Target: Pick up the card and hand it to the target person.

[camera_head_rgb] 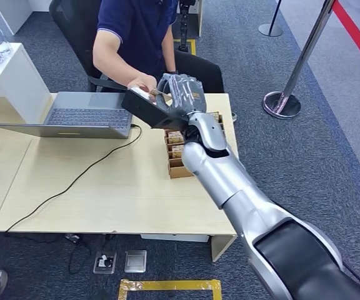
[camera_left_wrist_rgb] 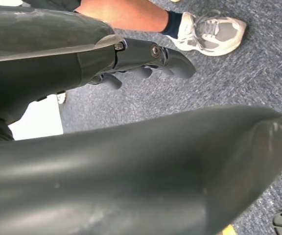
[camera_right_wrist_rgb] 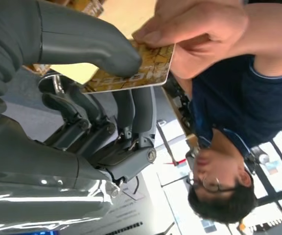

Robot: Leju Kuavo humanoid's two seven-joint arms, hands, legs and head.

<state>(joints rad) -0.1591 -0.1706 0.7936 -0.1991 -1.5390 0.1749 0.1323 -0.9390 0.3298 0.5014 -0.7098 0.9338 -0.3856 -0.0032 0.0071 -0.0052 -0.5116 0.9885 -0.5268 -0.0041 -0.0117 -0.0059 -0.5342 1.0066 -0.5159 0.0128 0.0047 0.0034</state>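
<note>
Over the bench's far edge, the right hand pinches the card between thumb and fingers, its long axis reaching toward ten o'clock, where the person's hand already grips its far end.

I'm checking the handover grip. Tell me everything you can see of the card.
The card is a thin, flat rectangle with rounded corners, printed in a mottled gold-brown pattern with a pale edge. The right hand pinches it between the thumb and the darker fingers beneath. The person's hand grips its far end at the same moment. It is held in the air above the desk.
</note>
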